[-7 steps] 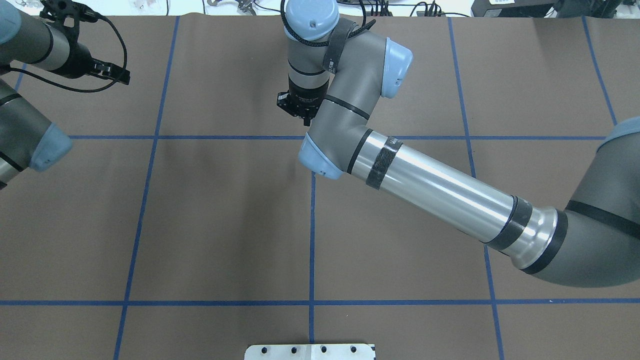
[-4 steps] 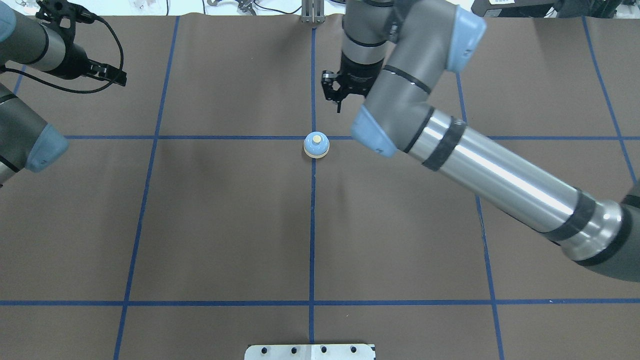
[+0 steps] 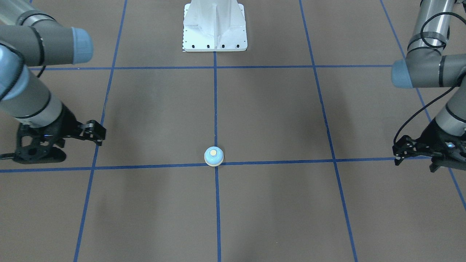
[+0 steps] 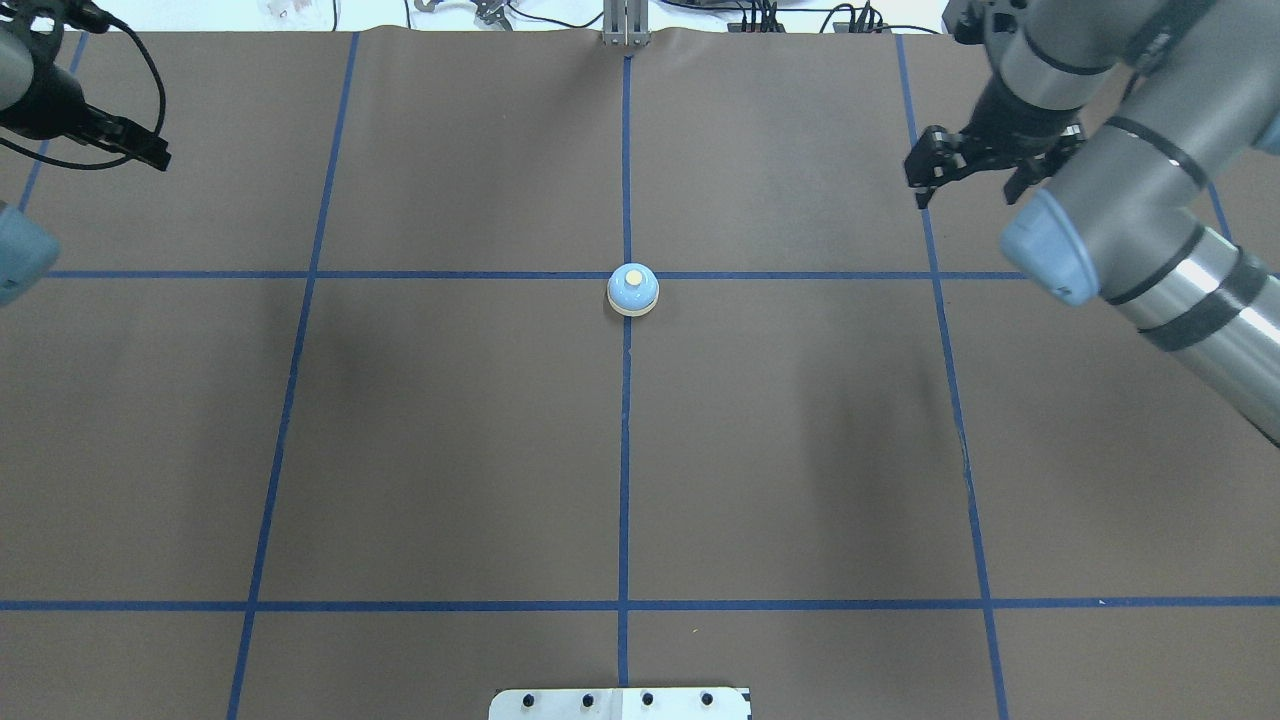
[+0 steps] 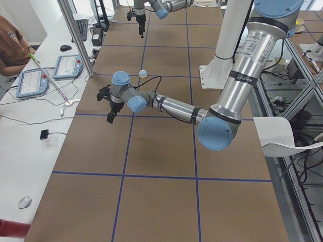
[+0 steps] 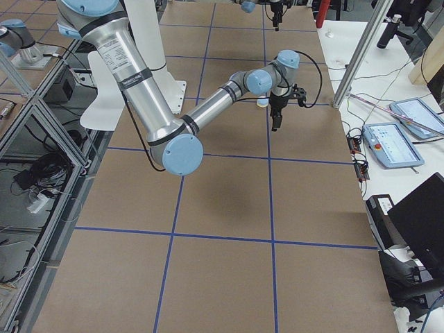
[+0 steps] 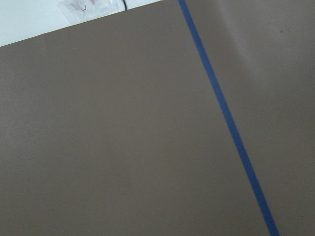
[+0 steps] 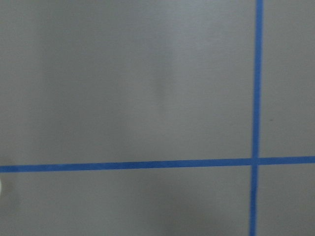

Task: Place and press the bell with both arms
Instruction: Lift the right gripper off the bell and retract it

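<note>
Near edge: the white pedestal plate [image 4: 620, 703] sits at the bottom centre of the overhead view, well apart from everything else.
Open mat: the brown table cover [image 4: 450, 450] runs between there and mid-frame, crossed only by blue tape lines [image 4: 624, 480].
Bell: the bell [image 4: 632, 290] stands upright at frame centre, on the tape crossing, button up, and nothing touches it.
Step in hand: it looks placed, and the press is already done; the arms draw away next.
Doing it well: keep both arms clear of the bell as they draw away. A sideways nudge could slide so small a bell off its mark.
Left gripper: the left gripper [image 4: 150, 152] hangs at the upper left. Its jaws are wide open.
Right gripper: the right gripper [image 4: 965, 175] hangs at the upper right, fingers apart and holding nothing.
Room: both have a clear diagonal run in to the centre.
Far edge: cables [image 4: 780, 15] and a metal post [image 4: 625, 25] line the top of the frame, so keep any lift short of them.
</note>
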`<move>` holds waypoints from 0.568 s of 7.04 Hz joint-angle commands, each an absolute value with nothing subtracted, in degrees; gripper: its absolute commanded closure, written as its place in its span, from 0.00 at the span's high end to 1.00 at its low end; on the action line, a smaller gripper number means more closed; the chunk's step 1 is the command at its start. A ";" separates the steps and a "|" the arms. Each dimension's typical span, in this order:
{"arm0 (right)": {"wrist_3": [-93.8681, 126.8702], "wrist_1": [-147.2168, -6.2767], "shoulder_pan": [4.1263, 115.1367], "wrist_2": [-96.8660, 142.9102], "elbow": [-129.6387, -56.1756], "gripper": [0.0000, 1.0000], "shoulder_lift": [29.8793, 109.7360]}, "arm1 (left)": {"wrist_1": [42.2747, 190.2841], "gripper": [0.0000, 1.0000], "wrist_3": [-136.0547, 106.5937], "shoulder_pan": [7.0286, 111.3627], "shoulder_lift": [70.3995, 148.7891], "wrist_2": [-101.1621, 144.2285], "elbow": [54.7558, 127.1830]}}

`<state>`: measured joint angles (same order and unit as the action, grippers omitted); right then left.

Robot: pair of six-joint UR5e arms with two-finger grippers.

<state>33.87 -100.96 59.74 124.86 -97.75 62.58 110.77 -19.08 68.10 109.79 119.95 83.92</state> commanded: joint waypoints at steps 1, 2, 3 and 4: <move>15.98 -100.37 69.56 126.63 -102.81 1.00 76.31 | 102.86 1.00 -3.93 76.60 107.24 123.21 83.76; 8.34 -98.89 74.92 129.35 -102.40 1.00 81.07 | 102.66 1.00 0.83 80.47 104.79 126.62 83.67; -2.44 -98.70 80.36 129.37 -101.78 1.00 85.30 | 102.66 1.00 5.84 84.25 102.33 128.30 83.67; -10.64 -98.79 85.29 129.46 -100.82 1.00 88.30 | 102.74 1.00 9.28 86.98 100.13 128.49 83.67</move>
